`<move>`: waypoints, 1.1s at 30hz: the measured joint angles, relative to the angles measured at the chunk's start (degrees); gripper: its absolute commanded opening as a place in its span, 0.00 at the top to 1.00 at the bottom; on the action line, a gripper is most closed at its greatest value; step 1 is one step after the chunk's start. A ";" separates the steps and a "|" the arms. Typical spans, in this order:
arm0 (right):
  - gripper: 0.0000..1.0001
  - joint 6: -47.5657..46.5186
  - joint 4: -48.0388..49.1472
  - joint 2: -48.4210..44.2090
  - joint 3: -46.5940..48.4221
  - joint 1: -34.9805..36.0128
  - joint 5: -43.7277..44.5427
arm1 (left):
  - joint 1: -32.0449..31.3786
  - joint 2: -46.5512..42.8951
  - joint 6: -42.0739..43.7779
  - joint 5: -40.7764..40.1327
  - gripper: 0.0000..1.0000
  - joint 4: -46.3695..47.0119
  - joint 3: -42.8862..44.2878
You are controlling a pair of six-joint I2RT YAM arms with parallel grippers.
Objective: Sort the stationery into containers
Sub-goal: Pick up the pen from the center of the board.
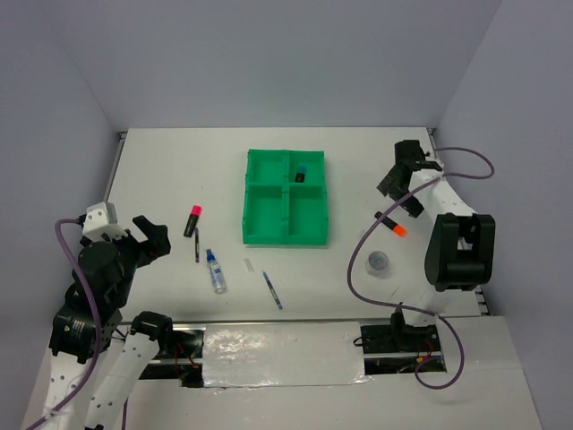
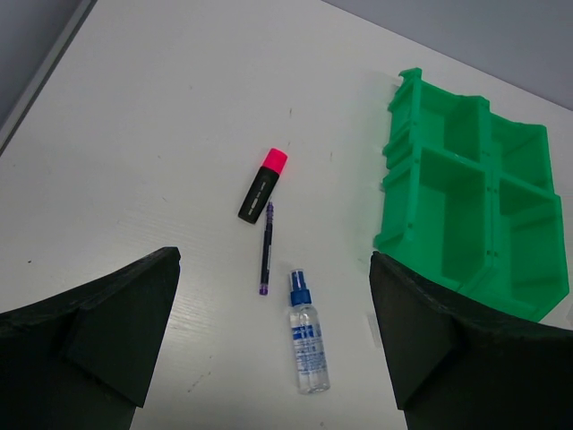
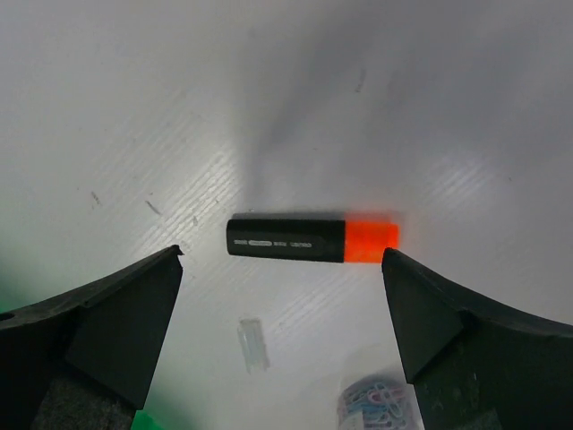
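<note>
1. Top view.
   - The green tray [image 1: 288, 190] sits mid-worktop [image 1: 161, 170] and has four compartments.
   - A blue-capped marker [image 1: 301, 173] lies in the far right compartment. The other three look bare.
   - Loose to the left of the tray are a pink-capped marker [image 1: 192, 219], a thin dark pen [image 1: 196, 248] and a spray bottle [image 1: 215, 270]. A blue pen [image 1: 272, 290] lies nearer the front edge.
   - To the right of the tray is an orange-capped marker [image 1: 392, 224], with a round case [image 1: 380, 262] just near of it.
   - The left pincer [image 1: 154, 235] hangs left of the loose items. The right pincer [image 1: 398, 190] is over the orange-capped marker.

2. Left wrist view.
   - The left pincer is released, with its jaws wide and nothing between them.
   - Beyond it lie the pink-capped marker, the thin dark pen just beside it, and the spray bottle on its side.
   - The tray is off to the right, and the compartments that show are bare.

3. Right wrist view.
   - The right pincer is released, its fingers either side of the orange-capped marker.
   - The marker lies flat on the worktop, untouched.
   - The round case is at the frame's bottom edge and seems to hold coloured clips.

4. Progress, as a judgement.
   - One item is sorted and six are out.
   - The orange-capped marker looks like the next pick, since the right pincer is lined up over it.
</note>
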 measured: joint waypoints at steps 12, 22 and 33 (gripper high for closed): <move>0.00 36.54 -5.44 -12.57 -7.93 -3.13 4.76 | -0.57 -0.96 0.00 -0.02 0.01 0.17 -0.13; 0.04 49.51 -4.39 -9.68 -12.72 -3.08 0.72 | -0.94 -0.92 -0.02 -0.09 0.01 0.15 -0.13; 0.25 53.77 -5.05 4.17 -9.09 -3.08 -3.82 | -1.05 -0.57 -0.07 -0.31 0.01 0.15 -0.13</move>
